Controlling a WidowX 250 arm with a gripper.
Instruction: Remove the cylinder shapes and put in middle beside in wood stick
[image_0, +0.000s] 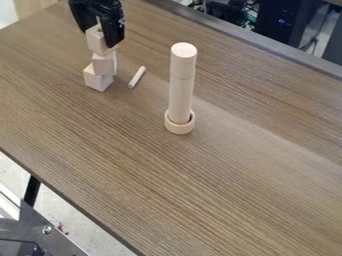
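Camera view: the claw (99, 32), black, hangs down at the upper left of the counter (220, 185), at the top block (98, 41) of a stack of three pale wooden blocks. How far open the claw stands cannot be told, nor whether it has hold of the top block.

Blocks: the top block sits level, turned a little. Beneath it is the middle block (105, 64), which rests on the bottom block (97, 80). The three are not squarely aligned; the bottom block is set on the counter surface.

Task item: a tall, pale wooden cylinder (181, 90) stands upright near the middle of the upper half of the view, well apart from the claw. A seam crosses its upper part. Its foot is inside a low, round wooden ring (180, 128), which surrounds it at the base.

Stick: one thin, round wooden stick (137, 77) lies flat on the counter, between the block stack and the cylinder, nearer the stack. It lies at a slant and is apart from both.

Surroundings: the counter has a brown wood-grain top. Dark equipment (277, 20) with small blue lights is noted past its far edge. A metal frame (40, 227) is at the lower left.
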